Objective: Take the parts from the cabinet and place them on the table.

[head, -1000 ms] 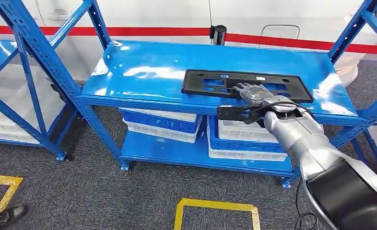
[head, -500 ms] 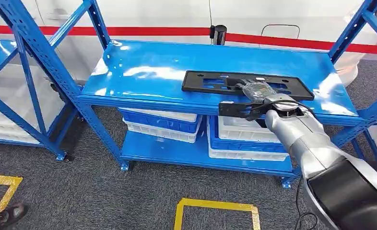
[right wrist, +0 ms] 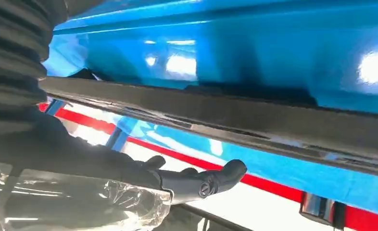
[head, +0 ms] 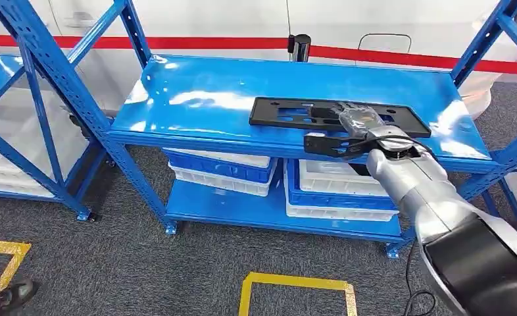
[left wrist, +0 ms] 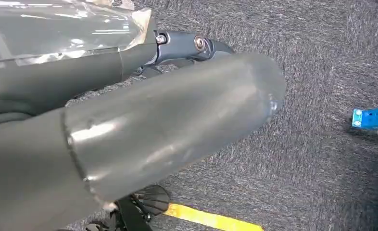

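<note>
Head view, part: a flat black plastic panel [head: 321,114] lies on the blue shelf [head: 210,99] right of frame centre, near the front edge.
Long axis: it runs left to right across the frame, roughly along the shelf's front edge.
Right hand: the right hand [head: 358,122] is over the panel's right-of-middle part, as are its fingers [head: 349,113].
Fingers state: cannot tell whether they clamp the panel or not.
Right wrist view: the panel's dark edge [right wrist: 254,120] crosses the frame, apart from a fingertip [right wrist: 233,171].
Below: white and blue bins [head: 220,168] on the lower shelf.
</note>
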Available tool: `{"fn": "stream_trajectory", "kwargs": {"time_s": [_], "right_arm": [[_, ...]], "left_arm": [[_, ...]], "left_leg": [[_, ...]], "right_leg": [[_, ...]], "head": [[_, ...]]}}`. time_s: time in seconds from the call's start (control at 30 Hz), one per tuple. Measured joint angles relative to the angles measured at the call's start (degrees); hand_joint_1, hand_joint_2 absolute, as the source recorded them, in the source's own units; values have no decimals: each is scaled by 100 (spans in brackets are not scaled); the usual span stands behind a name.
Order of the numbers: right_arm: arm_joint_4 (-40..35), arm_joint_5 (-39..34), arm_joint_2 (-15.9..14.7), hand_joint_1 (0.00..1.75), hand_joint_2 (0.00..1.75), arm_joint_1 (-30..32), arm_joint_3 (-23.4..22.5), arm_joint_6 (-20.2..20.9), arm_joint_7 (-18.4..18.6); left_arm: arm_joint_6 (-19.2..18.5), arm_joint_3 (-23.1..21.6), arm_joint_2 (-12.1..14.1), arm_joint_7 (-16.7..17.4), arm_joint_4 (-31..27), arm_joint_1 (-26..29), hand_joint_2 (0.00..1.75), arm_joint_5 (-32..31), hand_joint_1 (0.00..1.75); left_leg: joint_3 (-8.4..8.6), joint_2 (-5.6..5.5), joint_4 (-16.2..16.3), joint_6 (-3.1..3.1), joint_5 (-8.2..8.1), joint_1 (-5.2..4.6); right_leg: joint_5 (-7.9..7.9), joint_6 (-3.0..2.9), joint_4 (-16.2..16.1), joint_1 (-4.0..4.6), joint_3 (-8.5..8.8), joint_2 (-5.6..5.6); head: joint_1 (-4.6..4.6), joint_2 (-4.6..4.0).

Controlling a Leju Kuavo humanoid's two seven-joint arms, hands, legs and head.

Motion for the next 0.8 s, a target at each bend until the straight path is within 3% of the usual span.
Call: {"fn": "stream_trajectory", "kwargs": {"time_s": [0.37, 0.8], "right_arm": [[7, 70, -37, 0, 175, -6, -17, 2, 13], [55, 343, -35, 0, 175, 191, -13, -273, 413]], "left_arm": [[-20, 0, -2, -22, 0, 0, 0, -20, 0], [-33, 0, -9, -33, 0, -1, 0, -50, 0]], "left_leg": [[0, 0, 0, 0, 0, 0], [0, 0, 0, 0, 0, 0]], "right_leg": [[0, 0, 0, 0, 0, 0], [0, 0, 0, 0, 0, 0]], "head": [[0, 0], [0, 0]]}}
